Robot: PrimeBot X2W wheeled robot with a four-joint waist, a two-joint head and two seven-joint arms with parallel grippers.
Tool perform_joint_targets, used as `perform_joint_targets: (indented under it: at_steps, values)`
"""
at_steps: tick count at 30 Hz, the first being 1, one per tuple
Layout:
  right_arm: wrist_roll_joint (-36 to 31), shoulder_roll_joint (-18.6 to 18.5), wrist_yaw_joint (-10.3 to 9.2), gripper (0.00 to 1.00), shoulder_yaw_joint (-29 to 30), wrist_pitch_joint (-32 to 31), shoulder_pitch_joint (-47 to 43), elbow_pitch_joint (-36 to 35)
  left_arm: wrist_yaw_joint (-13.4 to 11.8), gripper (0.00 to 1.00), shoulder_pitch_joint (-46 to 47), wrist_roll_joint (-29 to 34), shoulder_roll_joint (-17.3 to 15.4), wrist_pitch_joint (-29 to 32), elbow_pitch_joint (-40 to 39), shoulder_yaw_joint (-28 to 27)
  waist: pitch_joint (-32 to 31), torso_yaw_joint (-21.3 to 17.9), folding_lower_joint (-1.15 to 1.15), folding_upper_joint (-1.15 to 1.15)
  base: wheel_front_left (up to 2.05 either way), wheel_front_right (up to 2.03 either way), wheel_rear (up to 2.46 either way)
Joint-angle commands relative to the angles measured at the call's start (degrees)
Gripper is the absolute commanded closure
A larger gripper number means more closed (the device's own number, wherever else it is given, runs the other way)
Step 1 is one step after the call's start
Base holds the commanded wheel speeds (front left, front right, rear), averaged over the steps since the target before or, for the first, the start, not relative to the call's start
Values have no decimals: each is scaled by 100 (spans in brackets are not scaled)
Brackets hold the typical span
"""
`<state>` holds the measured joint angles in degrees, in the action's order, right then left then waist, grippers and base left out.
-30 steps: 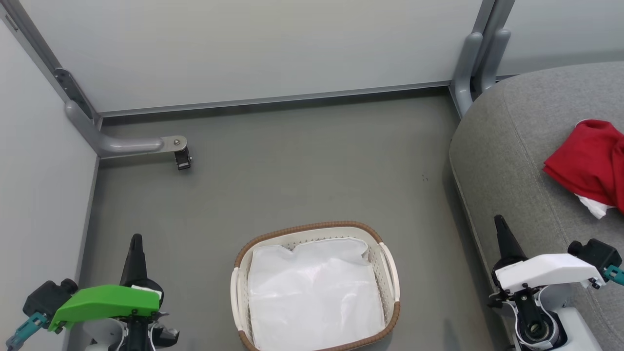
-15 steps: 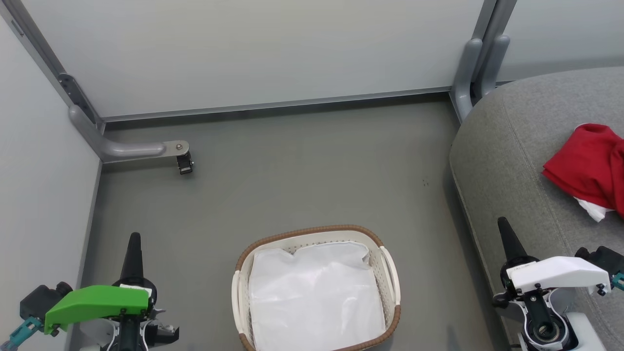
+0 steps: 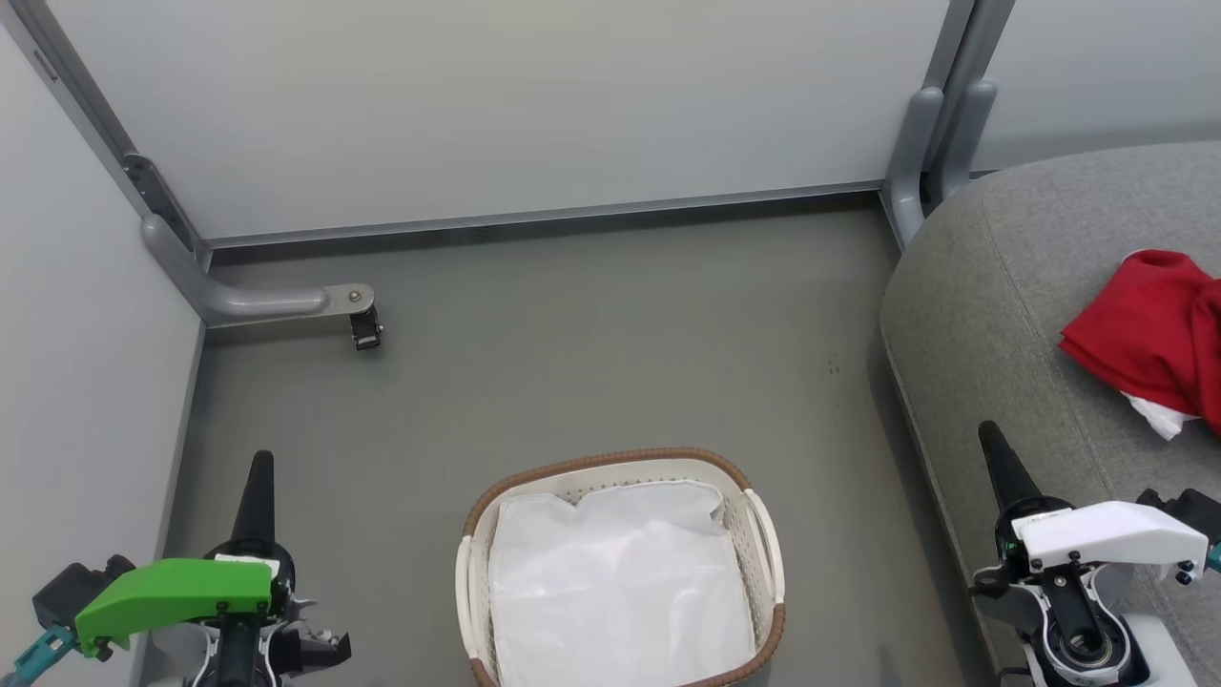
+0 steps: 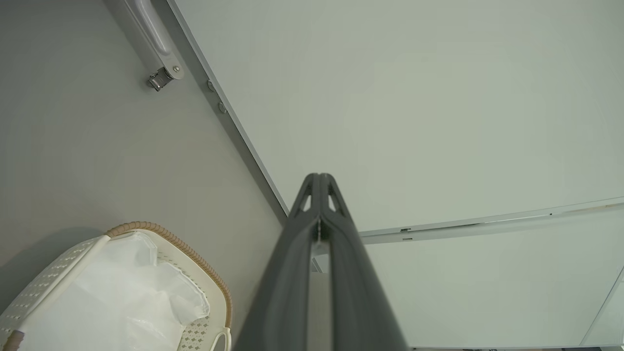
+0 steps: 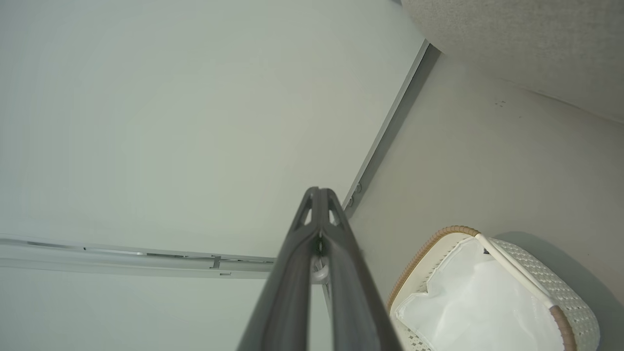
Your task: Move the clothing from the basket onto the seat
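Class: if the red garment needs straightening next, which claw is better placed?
Likely right: the right claw is beside the seat holding the red garment; the left claw lies beyond the basket.

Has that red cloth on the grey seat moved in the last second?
No. The clothing lies at the same spot on the seat; both slid down the head view together, so the camera moved.

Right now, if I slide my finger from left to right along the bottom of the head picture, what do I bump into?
left end effector → basket → right end effector. The seat, with the clothing lying on it, overlaps the right end effector, so I leave them out.
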<state>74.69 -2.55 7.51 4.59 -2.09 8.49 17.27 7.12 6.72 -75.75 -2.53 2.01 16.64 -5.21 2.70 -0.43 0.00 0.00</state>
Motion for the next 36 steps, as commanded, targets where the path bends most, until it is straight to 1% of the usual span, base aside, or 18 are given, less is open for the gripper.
perform_joint_targets:
  at_steps: [1, 36]
  values:
    - [144, -33, -2, 100, 29, -42, -80, -72, 41, 100, -38, -144, -44, 43, -75, -22, -10, 2, 0, 0, 0, 0, 0]
    - [1674, -48, -3, 100, 197, -438, -247, -325, 50, 100, -81, -1576, -53, 448, -263, -139, -229, 39, 0, 0, 0, 0, 0]
